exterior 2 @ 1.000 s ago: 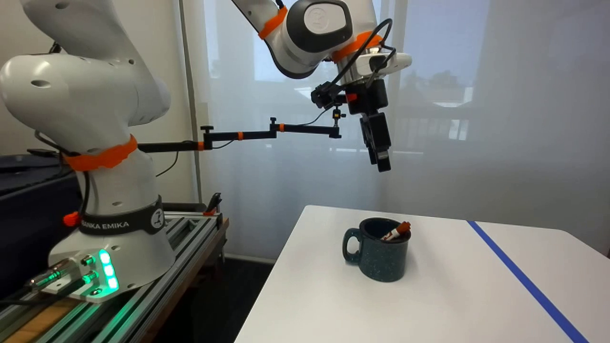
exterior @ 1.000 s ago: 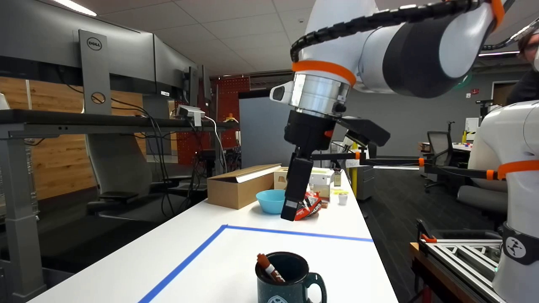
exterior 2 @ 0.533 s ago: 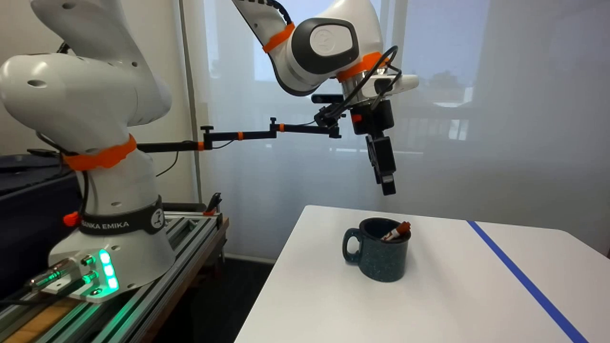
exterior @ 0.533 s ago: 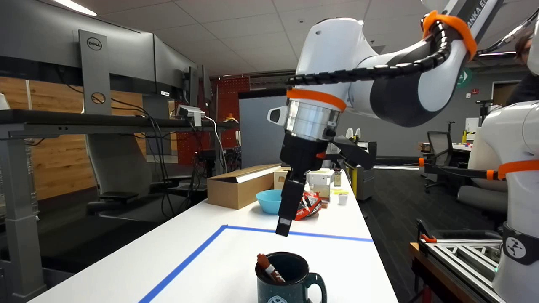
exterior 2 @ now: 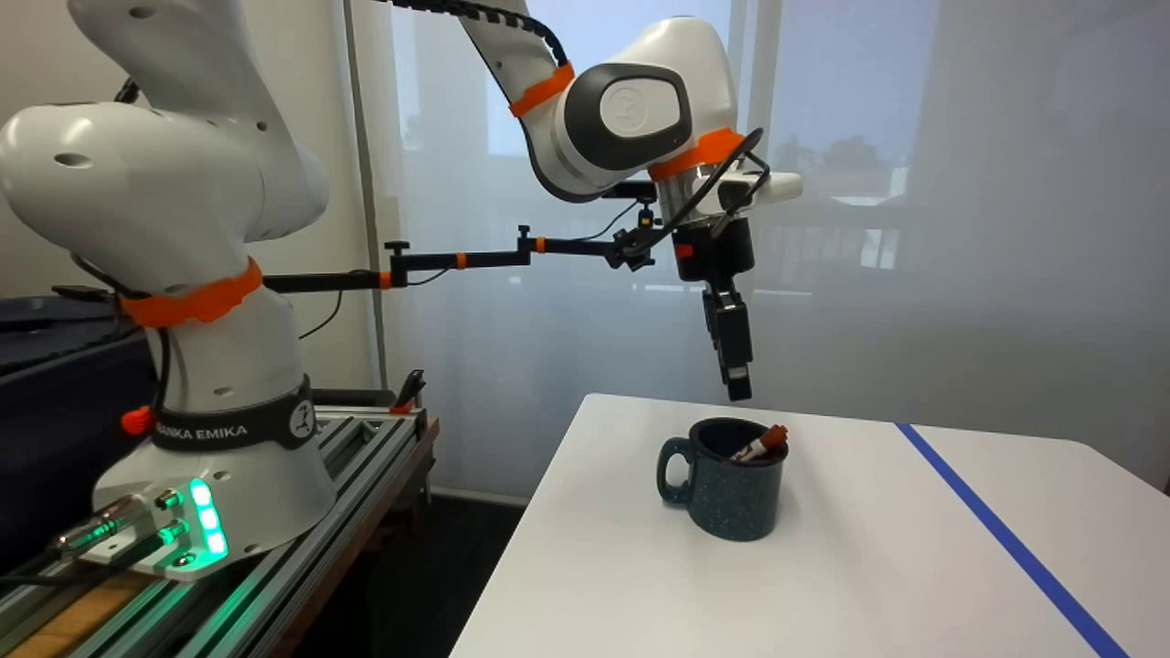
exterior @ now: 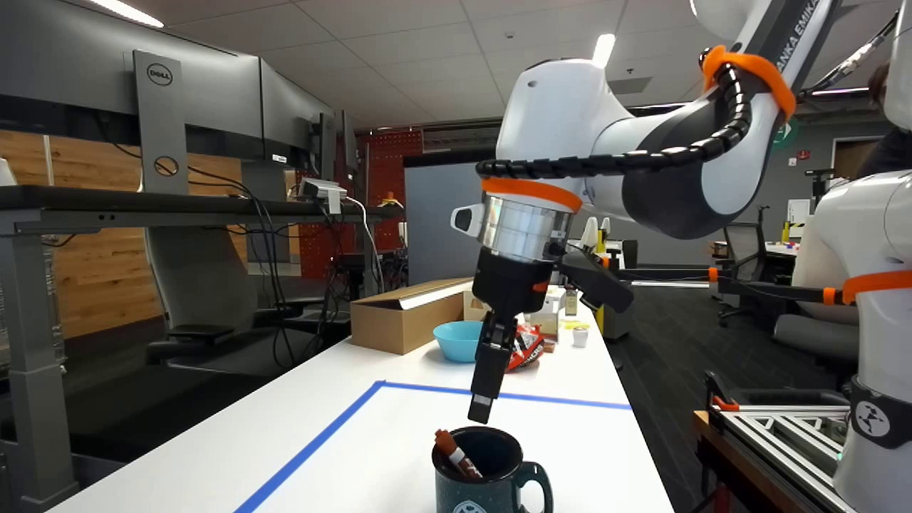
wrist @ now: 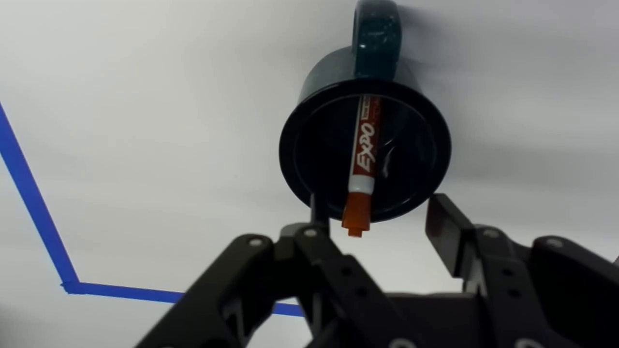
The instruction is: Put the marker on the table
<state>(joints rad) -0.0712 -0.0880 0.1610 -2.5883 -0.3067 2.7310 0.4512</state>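
- Here's our slim marker (wrist: 365, 150), tilted, walled in by a speckled, round mug (exterior 2: 734, 498)!
- Our gripper (wrist: 379, 222) hangs partly open just above!
- Farther down the table (exterior: 399, 427), we spot a cardboard box (exterior: 388, 324) and blue bowl (exterior: 456, 343).

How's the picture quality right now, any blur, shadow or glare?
Wrist view: gripper slightly soft, marker readable as EXPO, dark shadow beside the mug handle; in an exterior view, ceiling lights bright white; in an exterior view, green base lights washed out at their centres.

The marker (wrist: 362, 162) reads "EXPO", monitor stand (exterior: 160, 117) "DELL", arm link (exterior: 796, 46) and base band (exterior 2: 233, 426) "ANKA EMIKA".
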